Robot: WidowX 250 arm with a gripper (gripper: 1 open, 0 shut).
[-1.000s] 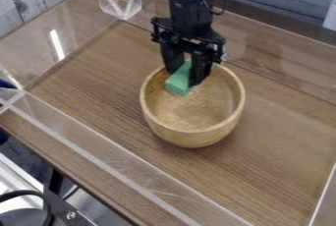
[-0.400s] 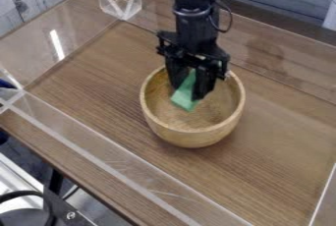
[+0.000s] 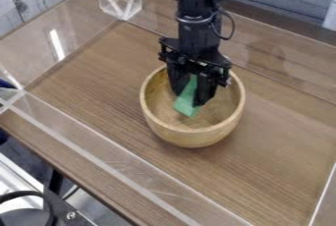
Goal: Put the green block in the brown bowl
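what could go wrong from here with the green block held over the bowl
The gripper is shut on the green block, which hangs tilted inside the brown bowl. If released like this, it may land on end and lean on the wall or tip over the rim. Pushing lower could press the block into the bowl and shift it.

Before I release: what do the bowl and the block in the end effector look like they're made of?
Brown bowl: looks like light unvarnished wood, thick-walled, with faint grain and a dull sheen. Green block: uniform bright green, matte, no grain visible; painted wood or foam, cannot tell which.
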